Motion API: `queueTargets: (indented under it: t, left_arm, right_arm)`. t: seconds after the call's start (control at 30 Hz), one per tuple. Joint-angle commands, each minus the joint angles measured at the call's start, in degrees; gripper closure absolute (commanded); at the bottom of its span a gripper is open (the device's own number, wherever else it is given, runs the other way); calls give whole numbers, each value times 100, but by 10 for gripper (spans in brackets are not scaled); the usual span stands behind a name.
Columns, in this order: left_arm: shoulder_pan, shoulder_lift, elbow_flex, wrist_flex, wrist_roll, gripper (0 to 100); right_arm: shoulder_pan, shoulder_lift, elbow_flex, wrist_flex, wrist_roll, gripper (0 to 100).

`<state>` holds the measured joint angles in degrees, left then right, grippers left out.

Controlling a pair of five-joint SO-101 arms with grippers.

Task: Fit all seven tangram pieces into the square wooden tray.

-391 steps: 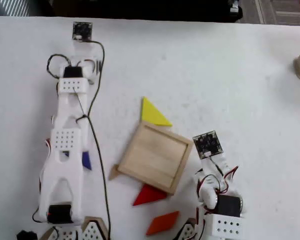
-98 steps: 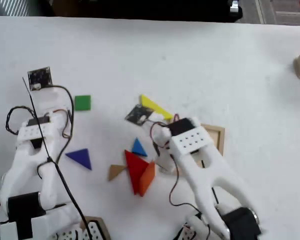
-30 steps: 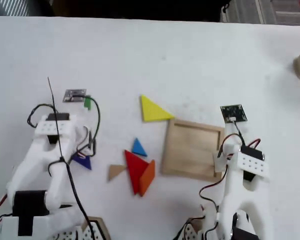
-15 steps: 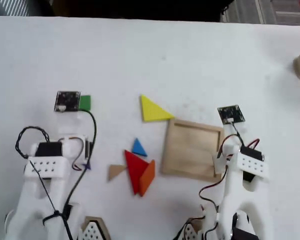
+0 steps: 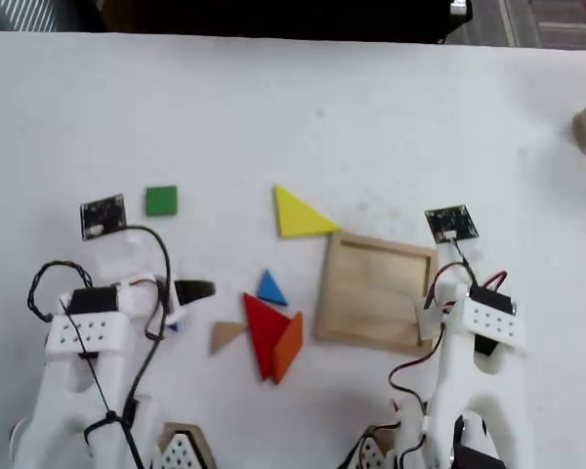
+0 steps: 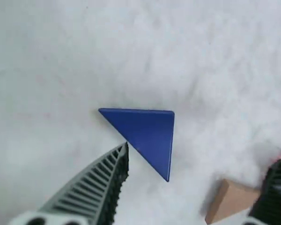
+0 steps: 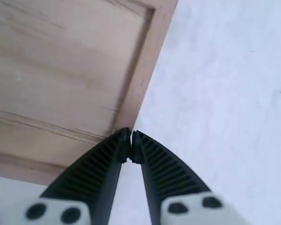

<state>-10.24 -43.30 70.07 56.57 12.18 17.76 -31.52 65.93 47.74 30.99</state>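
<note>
Wooden square tray [image 5: 376, 241] on the white table [image 5: 371, 117], all seven tangram pieces lying outside it.

Left pincer [image 6: 199, 157] spread wide over the dark blue triangle [image 6: 147, 133], with the tan triangle [image 6: 232, 204] just beside one finger. Right pincer [image 7: 131, 140] pinched together on nothing, tips at the tray's rim. Yellow triangle [image 5: 298, 215] at a tray corner. Light blue triangle [image 5: 270, 289], red triangle [image 5: 262, 327] and orange piece [image 5: 288, 344] clustered between the arms. Green square [image 5: 161, 200] well apart.

You have bright, even light across the white table [image 5: 371, 117]; shadows are soft, twelve o'clock edge dark.
</note>
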Motion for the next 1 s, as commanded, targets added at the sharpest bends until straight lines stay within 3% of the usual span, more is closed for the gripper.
queueTargets:
  t: [0.0, 0.23, 0.37, 0.47, 0.73, 0.97]
  left_arm:
    - [-57, -40, -35, -141, 141, 552]
    - [-92, 2088, -985, -255, 132, 555]
    - [-92, 3134, -1802, 26, 114, 666]
    - [-92, 3327, -2066, -26, 105, 736]
    - [-48, 3336, -2127, -229, 105, 740]
    - [418, 3327, -2136, -343, 105, 742]
  right_arm:
    - [-4, -101, 9, 22, 62, 981]
    - [-4, -101, 9, 22, 62, 981]
    - [-4, -101, 9, 22, 62, 981]
    - [-4, -101, 9, 22, 62, 981]
    - [-4, -110, 9, 22, 62, 981]
    - [-4, -119, 9, 22, 62, 981]
